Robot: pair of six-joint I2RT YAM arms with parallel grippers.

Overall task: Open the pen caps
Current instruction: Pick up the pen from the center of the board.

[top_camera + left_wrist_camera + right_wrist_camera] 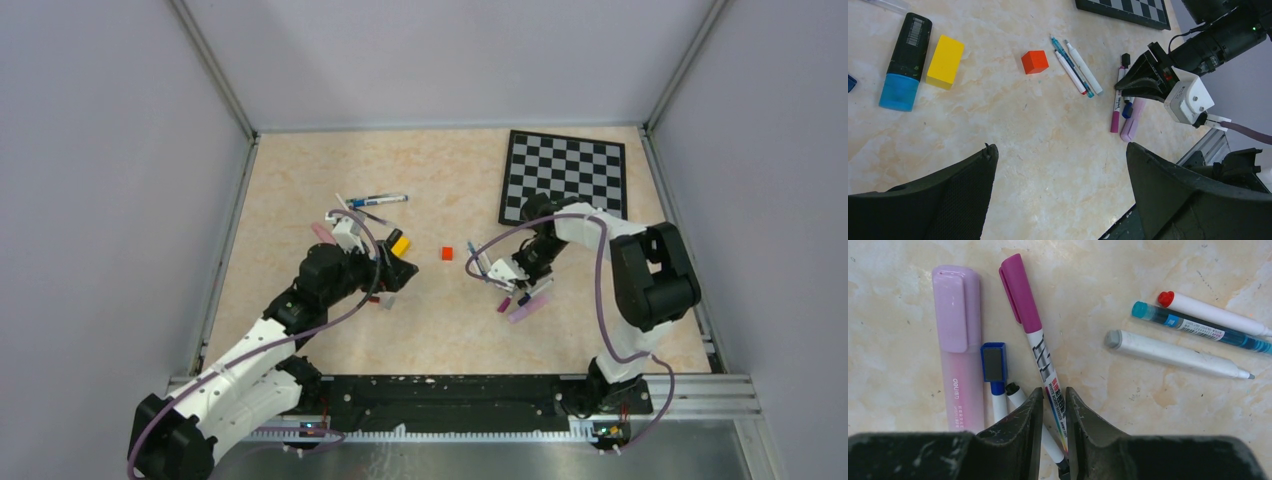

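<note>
R gripper (1054, 392): jaws nearly together, straddling barrel of purple marker (1040, 352), which lies flat on table (1128, 270); a sliver of gap each side, can't tell if clamped. Purple cap (1019, 287) is on, pointing to 11 o'clock in R wrist view. Just beside it toward 10: black-tip pen (1015, 394) running under a finger, blue-cap pen (994, 365), then pink highlighter (960, 355), cap on. At 2 o'clock, apart from that bunch, three pens lie side by side: red-end pen (1213, 314), cyan pen (1198, 329), grey-end pen (1173, 354). L gripper (1060, 150): spread wide, holding nothing, above bare table. In L wrist view: red cube (1034, 61) near 12, yellow block (945, 61) at 10, black highlighter (905, 60) w/ blue cap just beyond it. Chessboard (565, 180) at 1 o'clock, top view.
</note>
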